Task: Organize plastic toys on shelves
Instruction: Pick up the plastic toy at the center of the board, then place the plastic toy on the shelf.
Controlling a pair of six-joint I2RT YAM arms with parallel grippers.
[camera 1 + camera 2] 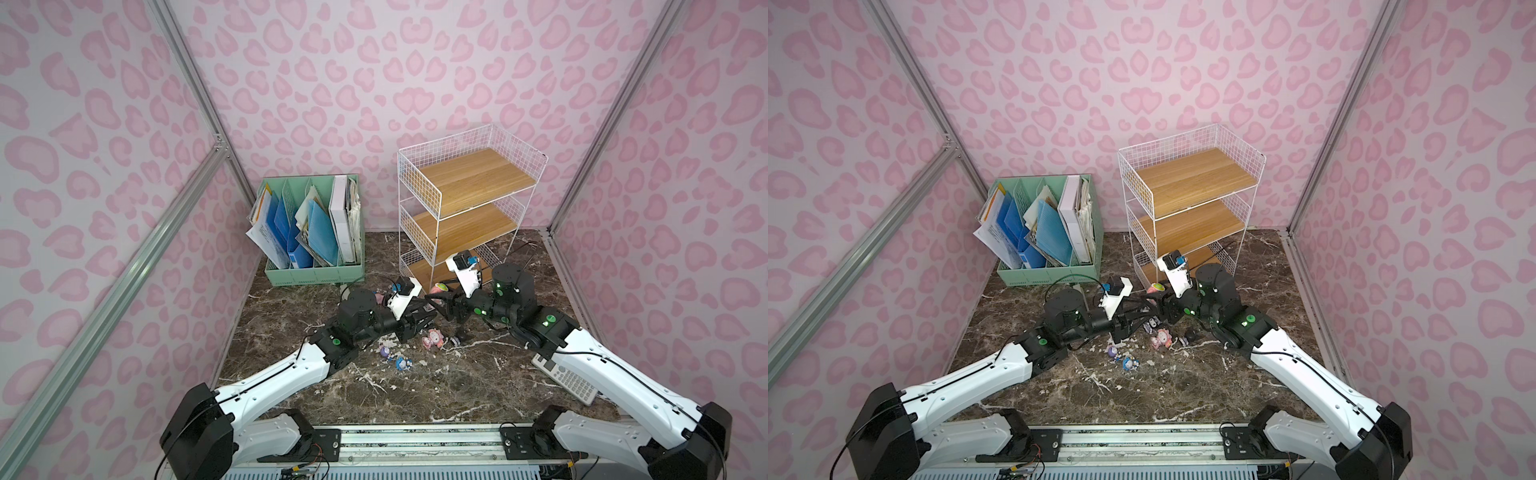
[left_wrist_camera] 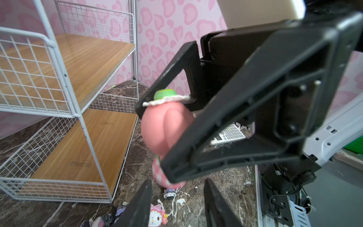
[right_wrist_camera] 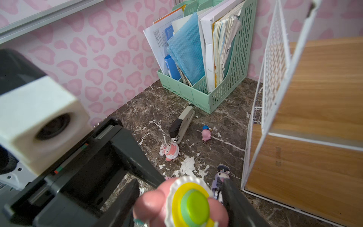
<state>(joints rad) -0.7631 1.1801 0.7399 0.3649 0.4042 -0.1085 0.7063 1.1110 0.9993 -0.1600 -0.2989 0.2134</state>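
Handover looks like the step in hand. The pink figurine [image 2: 165, 127] hangs in the air low in the middle of both top views, just in front of the shelves [image 1: 473, 174] and above the marbled bench [image 1: 415, 386], with both arms meeting at it. The right hand [image 3: 180, 180] pinches it across the round head, one finger by the hat brim and the other lower on the head. The left hand [image 2: 178, 179] is spread. Its fingers flank the feet at the lower edge of the left wrist view, with a gap showing on at least one side (so I judge it carries no weight).

The figurine's long axis runs head to feet and stands close to vertical, with the green-and-yellow hat up and the feet down toward the bench. The left wrist view shows only the back of its head, so I cannot tell which way the face looks.

Next, I judge, the left hand should back clear. The right should then carry the toy in through the open front of the shelves, missing the wire side panels, and set it feet-down on a board. A pinch on a smooth round head may let it swivel. On the bench other figurines [image 1: 432, 338] wait.
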